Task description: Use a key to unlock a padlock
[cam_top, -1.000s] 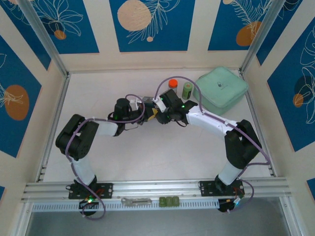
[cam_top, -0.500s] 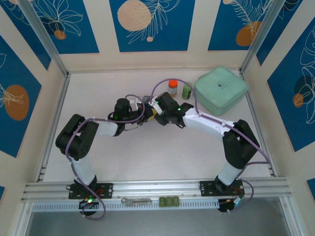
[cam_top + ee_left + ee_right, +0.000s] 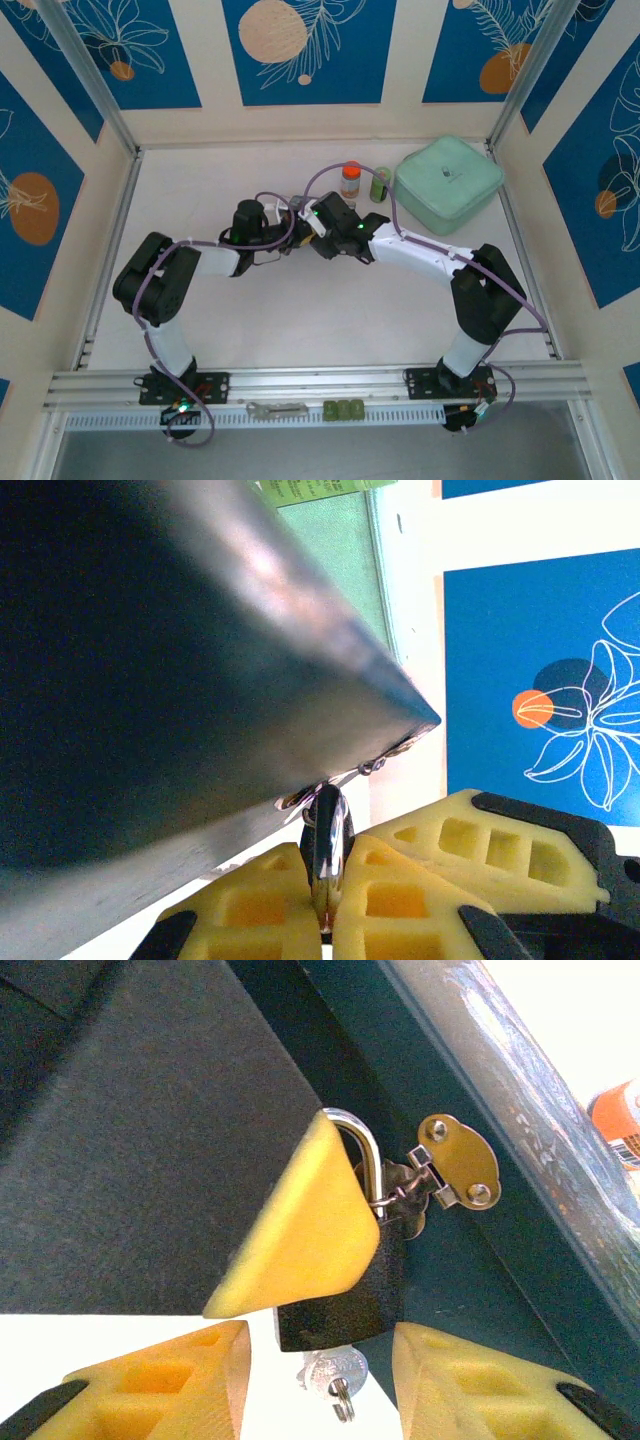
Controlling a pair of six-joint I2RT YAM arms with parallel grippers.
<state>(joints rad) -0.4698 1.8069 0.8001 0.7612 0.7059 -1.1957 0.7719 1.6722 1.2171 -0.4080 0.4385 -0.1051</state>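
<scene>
In the right wrist view the padlock (image 3: 335, 1305), black-bodied with a silvery shackle, hangs from the hasp (image 3: 455, 1165) of the dark blue box (image 3: 480, 1260). The silvery key (image 3: 335, 1370) sticks out of its underside, a small ring on it. My right gripper (image 3: 320, 1352) is open, its yellow fingers (image 3: 160, 1380) standing either side of the key and apart from it. My left gripper (image 3: 333, 848) is shut on the padlock (image 3: 326, 815), seen edge-on below the box (image 3: 150, 660). From above, the left gripper (image 3: 283, 222) and right gripper (image 3: 311, 222) meet at the box (image 3: 297, 204).
An orange-capped bottle (image 3: 350, 180) and a green bottle (image 3: 380, 183) stand behind the right arm, beside a mint-green case (image 3: 448, 183). A grey flat tool (image 3: 277, 408) and small green pieces (image 3: 345, 409) lie on the front rail.
My right gripper has moved left, closer to the box and the left gripper. The left arm has stayed in place.
</scene>
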